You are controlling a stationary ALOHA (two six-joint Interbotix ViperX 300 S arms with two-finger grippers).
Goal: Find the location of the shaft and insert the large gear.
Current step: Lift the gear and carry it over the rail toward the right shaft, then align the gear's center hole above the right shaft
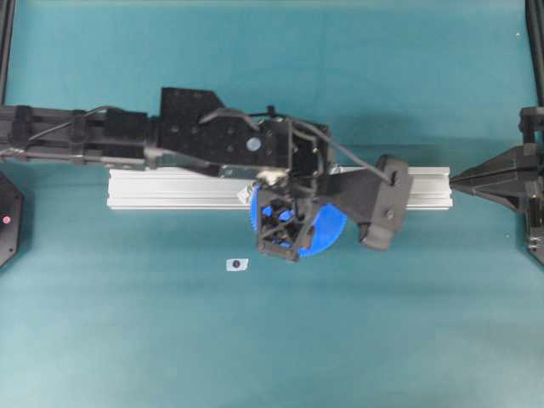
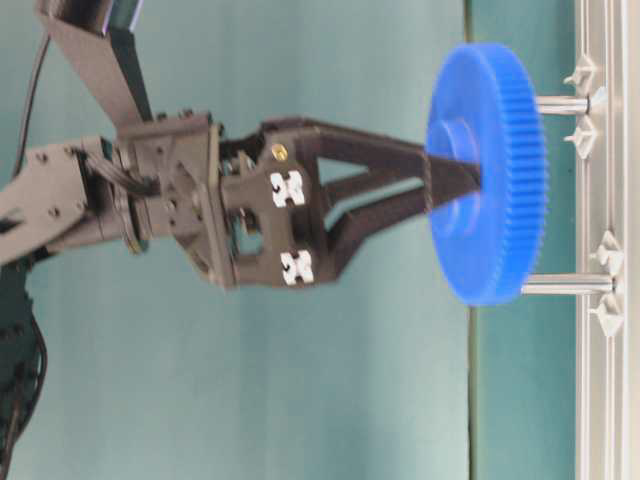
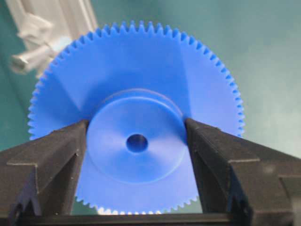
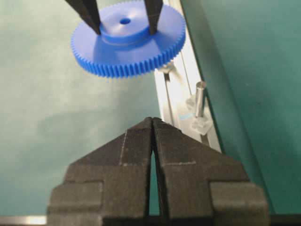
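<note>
Nearest in the right wrist view, right gripper point(image 4: 153, 123) at lower centre with fingers pressed together on nothing, open teal table point(image 4: 51, 122) to its left. Beyond, at top of that view, large gear point(image 4: 127, 37) clamped by its raised hub between the fingers of the left gripper point(image 4: 123, 26), held above the mat, its toothed rim overhanging the near edge of the aluminium rail point(image 4: 176, 92). Farther right on the rail, one upright silvery pin point(image 4: 200, 98) standing clear of the rim; which pin is the shaft cannot be told.

Blue toothed large gear point(image 2: 487, 172) out of line with shaft point(image 2: 565, 285)
</note>
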